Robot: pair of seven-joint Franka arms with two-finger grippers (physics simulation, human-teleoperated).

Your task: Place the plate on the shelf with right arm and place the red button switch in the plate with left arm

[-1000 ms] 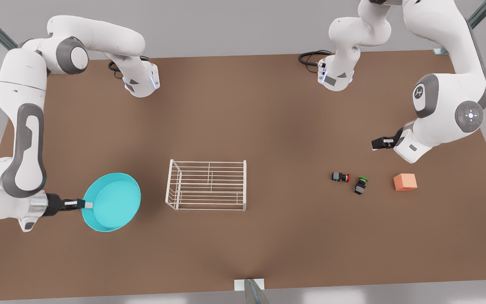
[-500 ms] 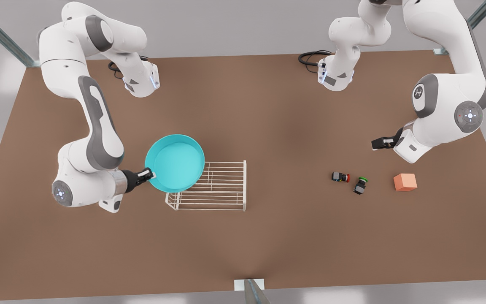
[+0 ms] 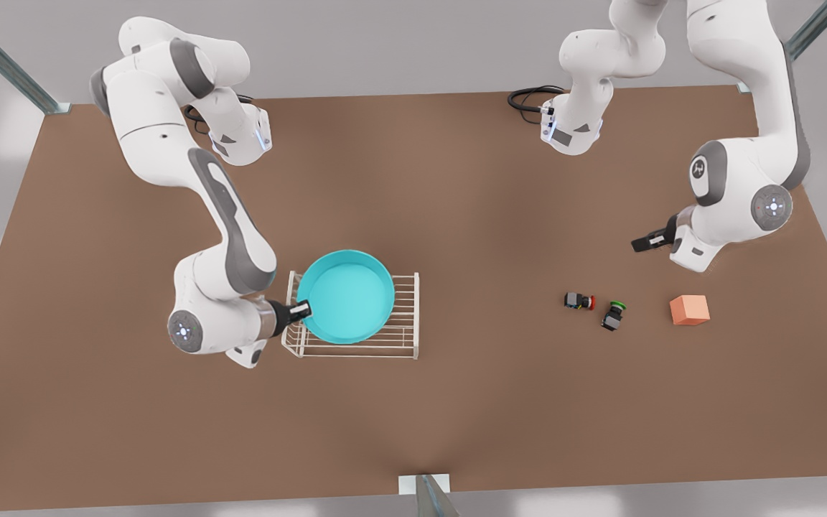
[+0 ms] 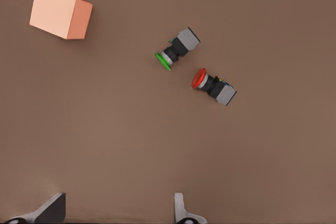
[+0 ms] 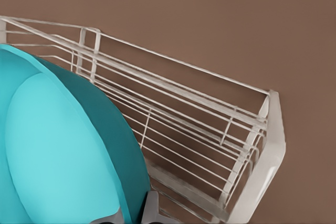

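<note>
The right gripper (image 3: pixel 306 309), on the arm at the front view's left, was clamped on the rim of the round turquoise shallow plate (image 3: pixel 346 296), gripping the edge nearest its own wrist. The plate stretched away from the fingers over the flat grid top of the low white wire shelf (image 3: pixel 405 316), covering most of the rack's top on the gripper's side and leaving bare bars at the far end. Whether the dish already rested on the bars or hung just above them could not be told. In the right wrist view the plate (image 5: pixel 63 150) lay close against the camera with the shelf's wire bars (image 5: pixel 210 124) running out beyond it, and the gripper's fingertips (image 5: pixel 149 211) showed pinched at the plate's rim.

The left gripper (image 3: pixel 642 243), on the arm at the front view's right, hung above the brown table (image 3: pixel 456 402) with its fingers apart, holding nothing. The small dark grey red button switch (image 3: pixel 578 301) lay on its side on the table, well apart from that gripper. Just beside it lay a like green-capped switch (image 3: pixel 613 314), and farther along an orange cube (image 3: pixel 689 309). In the left wrist view the two spread fingertips (image 4: pixel 181 211) framed bare tabletop, with the red button switch (image 4: pixel 214 86), the green-capped switch (image 4: pixel 178 49) and the orange cube (image 4: pixel 60 11) all lying beyond them.
</note>
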